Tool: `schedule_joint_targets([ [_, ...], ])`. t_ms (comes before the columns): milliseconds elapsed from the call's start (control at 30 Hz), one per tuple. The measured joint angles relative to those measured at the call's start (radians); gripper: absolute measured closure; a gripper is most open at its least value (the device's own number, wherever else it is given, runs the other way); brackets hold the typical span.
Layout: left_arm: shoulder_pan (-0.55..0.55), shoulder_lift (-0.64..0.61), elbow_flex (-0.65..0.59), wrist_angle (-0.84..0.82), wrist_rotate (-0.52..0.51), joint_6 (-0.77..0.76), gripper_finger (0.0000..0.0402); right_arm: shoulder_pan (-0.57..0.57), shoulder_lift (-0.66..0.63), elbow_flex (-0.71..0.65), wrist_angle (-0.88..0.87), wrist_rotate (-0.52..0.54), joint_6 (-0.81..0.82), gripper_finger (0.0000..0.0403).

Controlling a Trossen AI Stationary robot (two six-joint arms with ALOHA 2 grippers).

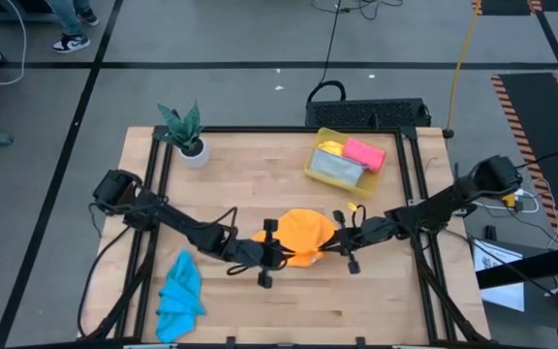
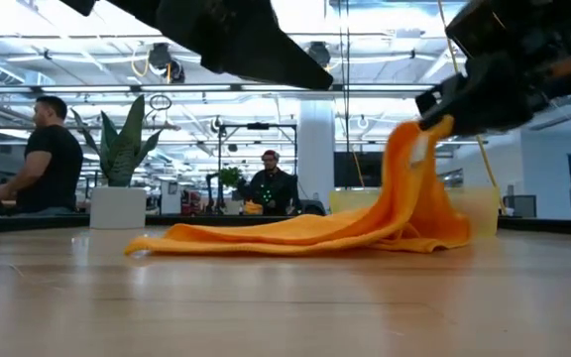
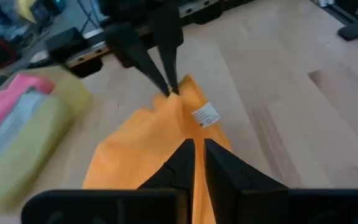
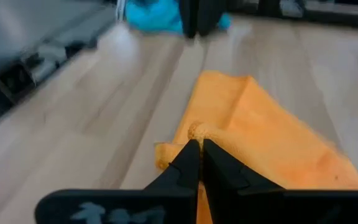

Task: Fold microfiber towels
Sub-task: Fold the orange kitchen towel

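An orange microfiber towel (image 1: 301,236) lies spread and rumpled at the table's middle, with one corner raised. My right gripper (image 1: 331,242) is shut on that corner (image 2: 426,134). My left gripper (image 3: 198,163) hovers over the towel's near left side, fingers nearly together with nothing between them, pointing toward the right gripper. A bright blue towel (image 1: 180,296) lies crumpled by the near left edge. Pink (image 1: 364,152), grey (image 1: 335,170) and yellow (image 1: 329,147) towels rest in the yellow bin (image 1: 315,173) at the far right. My right gripper pinches the orange towel's corner (image 3: 178,98) between its two fingers (image 3: 159,70), just beside the white label (image 3: 205,116). The fingers slant down from the table's right. The corner is lifted, and the cloth drapes slack from it down to the table, where the rest lies.
A potted plant in a white pot (image 1: 190,138) stands at the far left. Bare wood stretches along the near edge between the blue towel and the right side. In the low view, people sit in the room beyond the table (image 2: 53,159).
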Motion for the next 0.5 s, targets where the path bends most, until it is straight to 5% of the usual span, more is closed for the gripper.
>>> schedule_joint_targets([
  [133,0.020,0.000,0.000,0.028,0.052,0.041,0.0345,-0.004,0.007,0.003,0.020,0.000,-0.001,0.0397],
  [500,0.076,0.000,0.000,0.079,0.114,0.042,0.0187,-0.004,0.008,0.005,0.041,0.000,-0.005,0.0397],
])
